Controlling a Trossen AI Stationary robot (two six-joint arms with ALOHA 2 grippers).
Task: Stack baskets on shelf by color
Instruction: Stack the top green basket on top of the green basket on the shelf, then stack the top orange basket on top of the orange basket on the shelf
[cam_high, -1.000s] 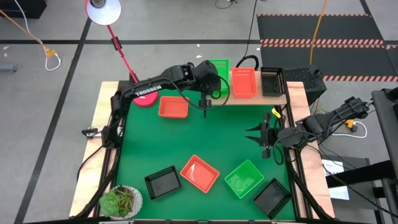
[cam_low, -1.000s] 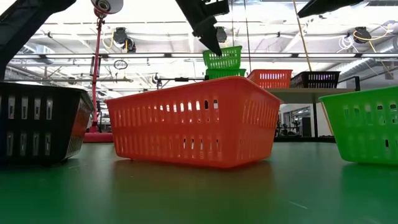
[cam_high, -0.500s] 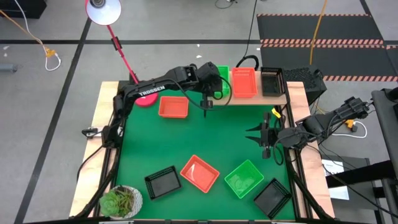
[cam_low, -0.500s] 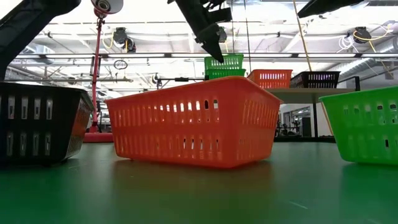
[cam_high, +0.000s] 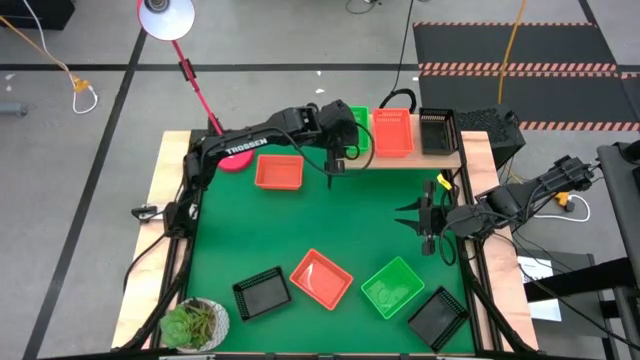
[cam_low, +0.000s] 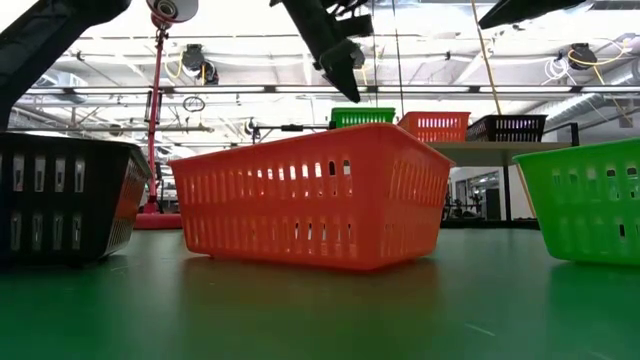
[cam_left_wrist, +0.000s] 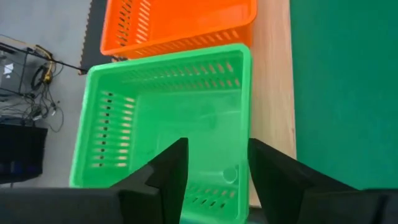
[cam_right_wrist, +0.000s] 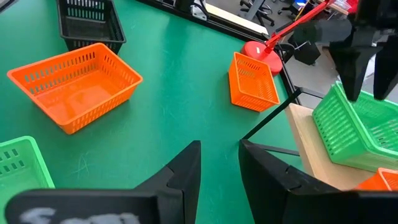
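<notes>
A green basket (cam_left_wrist: 161, 124) sits on the left end of the light-wood shelf (cam_high: 420, 160), beside an orange basket (cam_high: 392, 132) and a black basket (cam_high: 437, 132). My left gripper (cam_left_wrist: 216, 168) hangs open just above the green basket's near end (cam_low: 362, 117), clear of its rim. My right gripper (cam_right_wrist: 221, 165) waits open over the table's right edge (cam_high: 428, 225), holding nothing. Loose on the green table lie two orange baskets (cam_high: 278, 172) (cam_high: 321, 278), a green one (cam_high: 392, 287) and two black ones (cam_high: 262, 293) (cam_high: 438, 317).
A red lamp base (cam_high: 232, 155) stands at the table's far left, its pole slanting away from the table. A potted plant (cam_high: 195, 325) sits at the near left corner. The middle of the green table (cam_high: 350, 220) is bare.
My left gripper has lowered the green basket a little, then opened and let it go. The basket has dropped into the green basket beneath it on the shelf. The gripper stays just above it.
</notes>
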